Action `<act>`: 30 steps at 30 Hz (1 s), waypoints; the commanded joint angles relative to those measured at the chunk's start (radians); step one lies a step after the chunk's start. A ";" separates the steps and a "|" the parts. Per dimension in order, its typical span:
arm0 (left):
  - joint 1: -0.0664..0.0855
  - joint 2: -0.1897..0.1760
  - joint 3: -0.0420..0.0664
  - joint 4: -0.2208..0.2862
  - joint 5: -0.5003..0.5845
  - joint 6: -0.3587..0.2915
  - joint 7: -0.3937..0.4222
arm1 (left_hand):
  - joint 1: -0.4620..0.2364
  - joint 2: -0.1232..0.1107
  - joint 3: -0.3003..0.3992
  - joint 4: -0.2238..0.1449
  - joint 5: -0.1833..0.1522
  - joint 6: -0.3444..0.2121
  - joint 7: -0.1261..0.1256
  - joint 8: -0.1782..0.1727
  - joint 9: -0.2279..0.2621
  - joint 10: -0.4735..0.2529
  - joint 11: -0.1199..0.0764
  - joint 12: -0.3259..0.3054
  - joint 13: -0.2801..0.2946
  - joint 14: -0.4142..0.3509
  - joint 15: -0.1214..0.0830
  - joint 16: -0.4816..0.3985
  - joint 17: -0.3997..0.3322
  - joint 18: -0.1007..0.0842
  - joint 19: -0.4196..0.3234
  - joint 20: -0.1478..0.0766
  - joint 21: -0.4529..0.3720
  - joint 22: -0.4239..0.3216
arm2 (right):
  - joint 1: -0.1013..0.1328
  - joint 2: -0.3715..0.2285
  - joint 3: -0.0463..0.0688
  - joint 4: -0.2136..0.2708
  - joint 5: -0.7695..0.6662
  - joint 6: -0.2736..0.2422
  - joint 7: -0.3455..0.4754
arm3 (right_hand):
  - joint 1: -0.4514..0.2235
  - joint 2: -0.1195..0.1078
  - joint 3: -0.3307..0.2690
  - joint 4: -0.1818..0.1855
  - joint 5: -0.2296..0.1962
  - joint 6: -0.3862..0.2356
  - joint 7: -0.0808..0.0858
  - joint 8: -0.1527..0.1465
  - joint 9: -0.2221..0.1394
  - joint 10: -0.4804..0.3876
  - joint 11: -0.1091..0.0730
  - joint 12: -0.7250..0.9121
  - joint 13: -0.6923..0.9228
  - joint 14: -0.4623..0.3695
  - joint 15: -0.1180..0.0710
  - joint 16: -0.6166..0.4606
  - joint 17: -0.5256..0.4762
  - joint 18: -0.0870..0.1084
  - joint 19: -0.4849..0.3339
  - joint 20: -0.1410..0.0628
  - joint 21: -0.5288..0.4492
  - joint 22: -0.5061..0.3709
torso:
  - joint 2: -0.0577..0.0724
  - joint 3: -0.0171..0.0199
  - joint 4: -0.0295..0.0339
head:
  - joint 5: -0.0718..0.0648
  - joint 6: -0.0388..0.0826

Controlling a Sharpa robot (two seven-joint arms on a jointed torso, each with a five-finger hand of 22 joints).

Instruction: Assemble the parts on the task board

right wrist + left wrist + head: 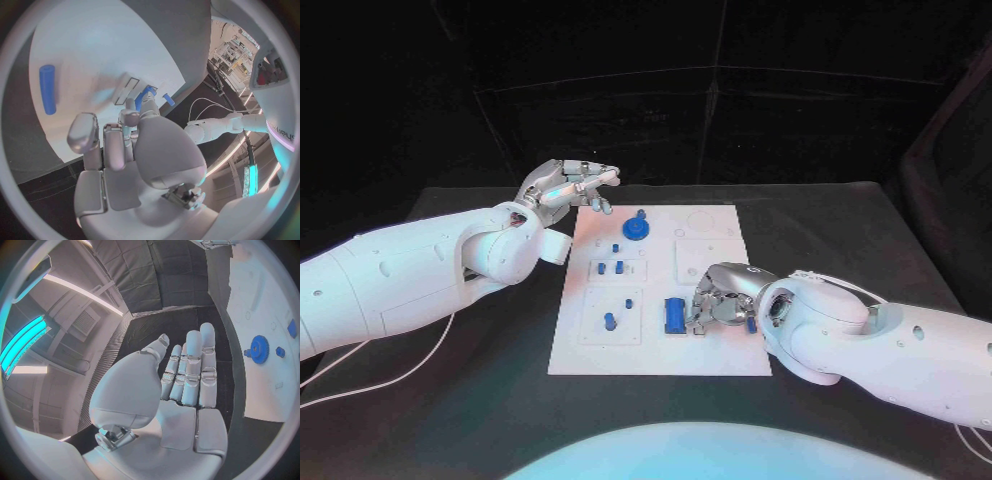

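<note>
On the black table, the right hand should seat the blue part squarely — left hand open, idle.

White rounded arms, silver jointed hands

A black table spreads out under everything, matte and dark, backed on all sides by a black curtain hanging in panels, while thin white cables trail loosely across the tabletop near its left front corner
</note>
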 commanded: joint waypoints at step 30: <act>-0.001 -0.001 0.000 -0.001 0.003 0.011 0.003 | 0.013 0.000 -0.002 -0.005 0.004 -0.005 -0.001 0.005 -0.001 -0.008 -0.001 0.007 -0.002 -0.008 0.001 -0.002 -0.001 0.013 0.008 0.000 -0.004 -0.001 | 0.011 -0.226 0.000 0.025 -0.008 0.016 -0.081 | -0.039 -0.001 -0.032 0.041 0.054 0.005 0.005 -0.038 -0.011 -0.017 0.013 -0.052 -0.031 0.055 0.008 -0.017 -0.012 -0.001 -0.012 0.010 -0.018 -0.017 | -0.001 -0.0005 -0.0012 | -0.055 0.014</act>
